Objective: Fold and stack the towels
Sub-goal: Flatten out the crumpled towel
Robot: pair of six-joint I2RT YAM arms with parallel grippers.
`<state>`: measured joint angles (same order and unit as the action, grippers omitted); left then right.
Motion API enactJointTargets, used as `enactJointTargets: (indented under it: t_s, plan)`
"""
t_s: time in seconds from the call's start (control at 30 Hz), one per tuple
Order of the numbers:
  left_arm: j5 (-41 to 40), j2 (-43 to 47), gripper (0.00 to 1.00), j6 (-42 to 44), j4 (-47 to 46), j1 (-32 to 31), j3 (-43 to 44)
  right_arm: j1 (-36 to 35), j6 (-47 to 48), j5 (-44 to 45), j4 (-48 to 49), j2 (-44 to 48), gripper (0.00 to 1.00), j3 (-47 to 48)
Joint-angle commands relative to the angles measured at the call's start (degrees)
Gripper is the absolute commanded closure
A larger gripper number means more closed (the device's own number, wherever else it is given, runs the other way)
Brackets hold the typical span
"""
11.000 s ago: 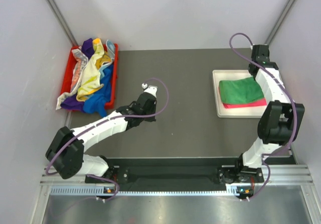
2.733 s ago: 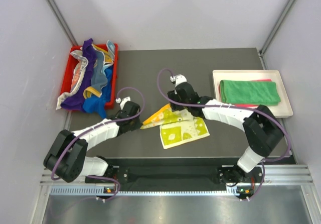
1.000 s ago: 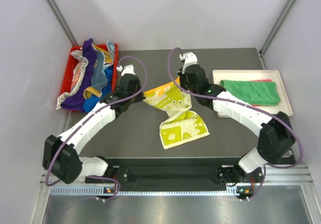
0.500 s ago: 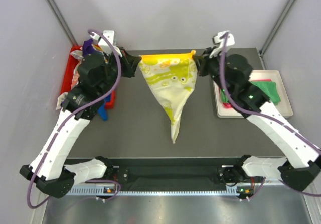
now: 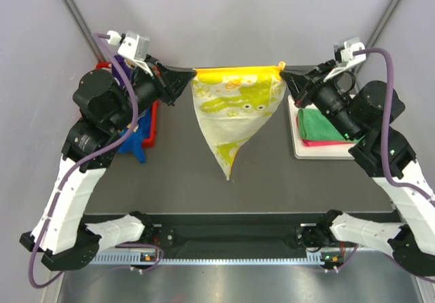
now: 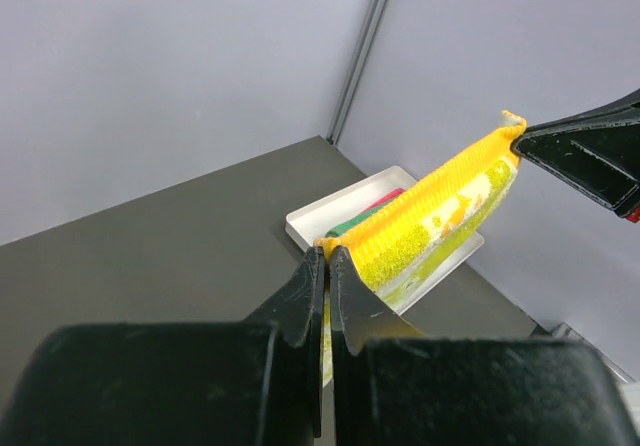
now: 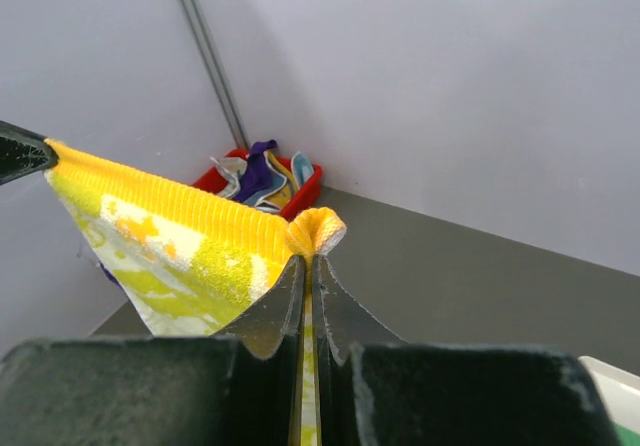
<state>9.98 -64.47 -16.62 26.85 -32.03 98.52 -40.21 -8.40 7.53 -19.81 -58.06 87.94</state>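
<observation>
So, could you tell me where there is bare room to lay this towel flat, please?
The table is bare between the bin and the tray, all under the held towel. Crowded: the bin overflows with loose towels at its near end, and the tray carries a green towel on a pink one.

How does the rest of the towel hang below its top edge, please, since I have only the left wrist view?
Observer: From above, the yellow-green towel drops from its stretched top edge to a single point, hanging over the table.
Operator: Thank you. Are more towels left to fold?
Observer: Yes, a heap of loose towels lies in the red bin at the table's far left.
Operator: And how does the right pincer hold its corner?
Observer: The right pincer is shut on a bunched corner of the towel.
</observation>
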Motion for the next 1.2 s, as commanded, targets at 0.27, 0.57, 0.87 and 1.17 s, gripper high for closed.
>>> enactJointTargets:
  t_s: [0.27,0.57,0.87,1.17]
  plan:
    - [-2.5,6.4,1.00,-3.0,-0.5,0.6,-1.7,-0.6,-0.5,2.2,-3.3,1.5,1.00,3.7]
    - [-16.4,-2.9,1.00,-3.1,-6.1,1.5,-11.9,6.2,-0.4,2.5,0.6,-11.4,1.00,0.8]
    - [-13.9,-38.0,1.00,-2.2,-20.5,12.1,7.4,21.3,-2.3,-7.3,15.5,-42.6,1.00,9.2]
    - [-10.9,-67.6,1.00,-1.5,-21.7,16.5,29.6,25.4,-4.9,-12.2,18.1,-70.1,1.00,31.7]
